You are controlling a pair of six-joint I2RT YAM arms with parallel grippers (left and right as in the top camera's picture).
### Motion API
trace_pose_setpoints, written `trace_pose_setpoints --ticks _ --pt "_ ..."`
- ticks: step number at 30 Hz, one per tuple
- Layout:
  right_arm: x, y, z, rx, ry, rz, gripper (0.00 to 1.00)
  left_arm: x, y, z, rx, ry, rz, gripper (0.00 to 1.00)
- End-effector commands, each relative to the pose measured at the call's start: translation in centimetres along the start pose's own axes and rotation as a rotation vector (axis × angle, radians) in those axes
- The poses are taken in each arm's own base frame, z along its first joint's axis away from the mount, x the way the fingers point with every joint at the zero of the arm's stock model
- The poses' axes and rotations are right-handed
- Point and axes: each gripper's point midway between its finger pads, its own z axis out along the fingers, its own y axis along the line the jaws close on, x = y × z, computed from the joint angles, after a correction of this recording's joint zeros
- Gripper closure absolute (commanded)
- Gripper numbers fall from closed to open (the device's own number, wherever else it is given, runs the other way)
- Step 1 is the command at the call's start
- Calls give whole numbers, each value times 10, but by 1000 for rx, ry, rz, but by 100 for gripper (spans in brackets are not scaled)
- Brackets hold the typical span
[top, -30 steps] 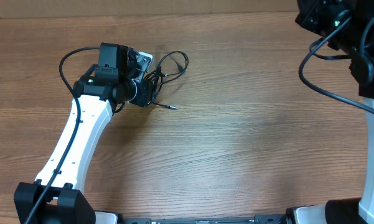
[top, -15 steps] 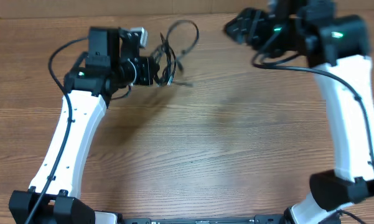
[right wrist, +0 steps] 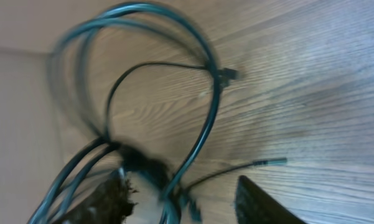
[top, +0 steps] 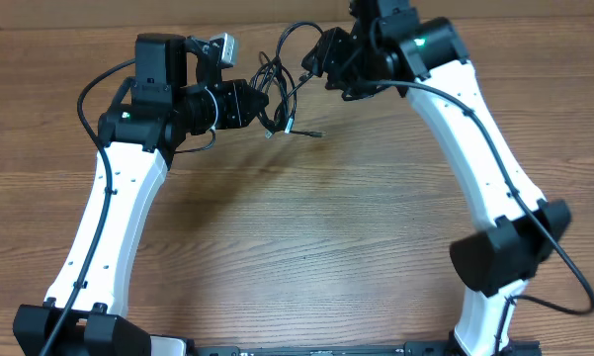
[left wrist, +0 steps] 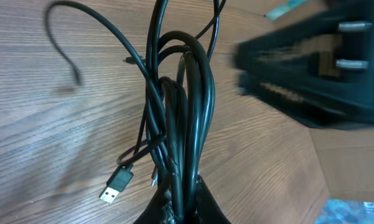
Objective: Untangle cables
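- The thin black flexible cords with small plug ends, the cables (top: 277, 87), hang as one bunch toward twelve o'clock above the brown wood-grain table (top: 336, 227) in the overhead view.
- In the left wrist view the cables (left wrist: 187, 124) run together in parallel strands that cross and wrap one another. A silver-tipped flat USB plug (left wrist: 116, 185) dangles at seven o'clock of the bunch.
- One thin loose end with a small plug (top: 314, 132) hangs in the air at four o'clock of the bunch. Wide loops (right wrist: 143, 37) arch up toward twelve o'clock in the right wrist view.
- The left gripper (top: 260, 102), black on a white arm, is at nine o'clock of the bunch. Its fingers are pressed together on the gathered strands, as the left wrist view shows at its bottom edge (left wrist: 183, 208).
- The right gripper (top: 319, 67), also black, is at two o'clock of the bunch. Its fingers (right wrist: 264, 202) stand apart, with a few strands passing through the gap. None looks pinched.
- Progress, as a judgement: early.
  - Done: the bunch is anchored on one side.
  - Left: no cord is separated yet. A strand has to be taken by the free gripper, pulled out of the wraps, and each cord laid apart.
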Motion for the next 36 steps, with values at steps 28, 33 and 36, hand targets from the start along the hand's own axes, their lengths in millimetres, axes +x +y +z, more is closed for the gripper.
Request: trace_pose_setpoints --ticks 28,33,36 --pt "-50 -75 -160 -2 -174 -117 96 16 57 -27 -364 90 286 96" --pt "-77 -84 -166 -13 -253 -101 96 32 36 -19 -247 151 364 96" --pt "-83 -78 -164 -28 -275 -122 96 41 10 -13 -115 175 426 96"
